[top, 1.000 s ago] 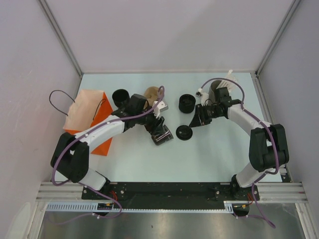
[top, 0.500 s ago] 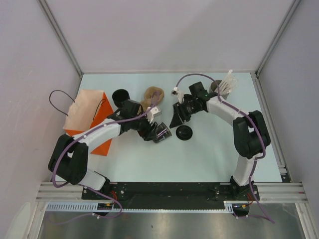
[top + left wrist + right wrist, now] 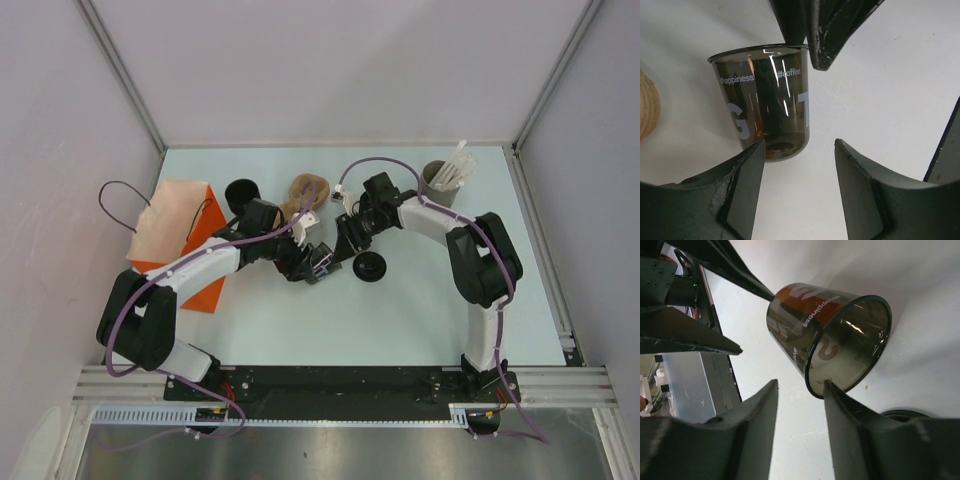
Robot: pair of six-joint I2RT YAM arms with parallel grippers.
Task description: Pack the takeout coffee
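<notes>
Grasp step: lidless cup sits mid-desk between both tools, lid at its 4 o'clock, left tool and right tool both apart, clamping nothing; next, likely clamp its wall squarely.

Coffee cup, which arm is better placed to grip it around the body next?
Probably the left. The left gripper is open and faces the side of the coffee cup, whose base is by one finger. The right gripper reaches only the rim.

Orange paper bag far left, brown pulp carrier mid-table, stick holder right.
</notes>
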